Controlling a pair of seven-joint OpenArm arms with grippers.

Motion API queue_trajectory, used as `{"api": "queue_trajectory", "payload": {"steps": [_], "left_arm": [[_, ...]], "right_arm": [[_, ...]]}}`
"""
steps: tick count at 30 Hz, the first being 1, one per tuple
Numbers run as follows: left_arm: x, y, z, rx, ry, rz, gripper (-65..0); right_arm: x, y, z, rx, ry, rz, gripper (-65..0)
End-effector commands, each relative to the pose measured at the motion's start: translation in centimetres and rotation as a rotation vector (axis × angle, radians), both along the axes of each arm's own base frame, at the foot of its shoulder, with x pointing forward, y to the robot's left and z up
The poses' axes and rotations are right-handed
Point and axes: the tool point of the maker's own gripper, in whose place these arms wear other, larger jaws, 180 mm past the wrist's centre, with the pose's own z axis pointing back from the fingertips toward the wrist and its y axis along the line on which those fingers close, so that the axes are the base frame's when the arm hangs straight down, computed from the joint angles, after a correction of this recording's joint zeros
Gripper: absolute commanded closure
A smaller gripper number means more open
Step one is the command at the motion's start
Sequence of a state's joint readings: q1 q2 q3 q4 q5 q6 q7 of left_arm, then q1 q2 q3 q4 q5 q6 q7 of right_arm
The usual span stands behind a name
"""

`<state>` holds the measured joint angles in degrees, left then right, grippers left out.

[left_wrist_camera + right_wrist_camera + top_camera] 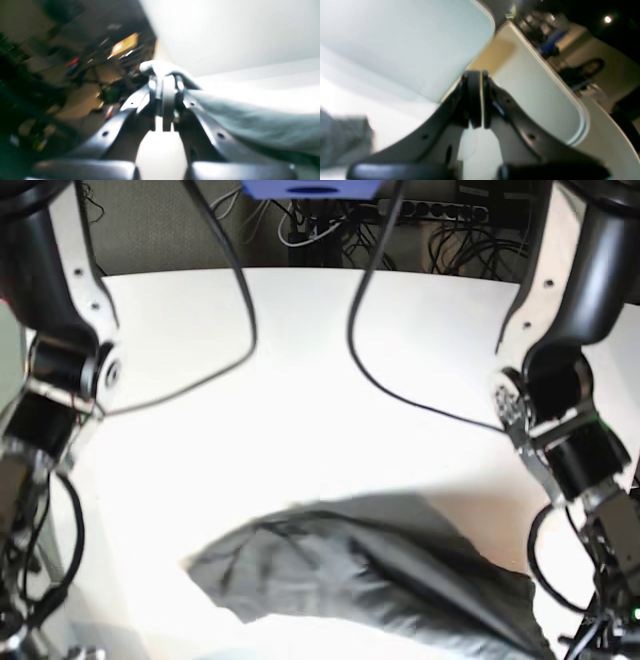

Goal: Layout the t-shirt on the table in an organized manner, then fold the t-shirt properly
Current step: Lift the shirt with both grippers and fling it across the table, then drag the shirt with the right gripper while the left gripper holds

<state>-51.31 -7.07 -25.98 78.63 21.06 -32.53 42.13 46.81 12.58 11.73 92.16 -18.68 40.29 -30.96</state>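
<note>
A dark grey t-shirt [370, 570] is lying rumpled along the near edge of the white desk [300, 360], its cloth bunching toward the base view's lower right. There the left hand [167, 100] is pinching a fold of the shirt, its jaws pressing together on the fabric in the left wrist view. Across the desk, the right hand [477, 100] is hovering with jaws drawn together on nothing, the shirt lying well apart from it. Farther back, black cables [240, 300] are trailing over the desk's far half.
</note>
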Motion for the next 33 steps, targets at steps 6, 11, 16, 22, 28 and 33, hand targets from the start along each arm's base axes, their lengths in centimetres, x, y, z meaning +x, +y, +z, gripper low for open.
{"api": "queue_trajectory", "payload": {"steps": [6,11,16,22,28,33], "left_arm": [[-3.1,-1.0,-4.5,0.088,0.035,-0.018,-0.1],[-6.3,-1.3,-9.4,0.124,0.112,-0.015,-0.1],[-9.6,-1.0,-13.5,0.154,0.192,-0.005,-0.1],[-13.6,-1.0,-16.8,0.184,0.264,-0.001,-0.1],[-17.6,-1.3,-20.5,0.189,0.358,-0.008,-0.1],[-21.6,0.9,-22.4,0.230,0.438,0.035,-0.1]], "right_arm": [[-4.6,1.1,-8.0,-0.034,0.149,-0.042,0.0],[-7.1,4.9,-17.4,0.046,0.390,-0.018,0.0],[-7.8,8.9,-20.7,0.050,0.498,0.044,0.0],[-5.8,14.1,-22.4,-0.018,0.592,0.161,-13.3],[-2.4,18.6,-23.6,0.035,0.661,0.258,-26.8],[-1.1,21.0,-25.2,0.074,0.708,0.328,-29.8]]}}
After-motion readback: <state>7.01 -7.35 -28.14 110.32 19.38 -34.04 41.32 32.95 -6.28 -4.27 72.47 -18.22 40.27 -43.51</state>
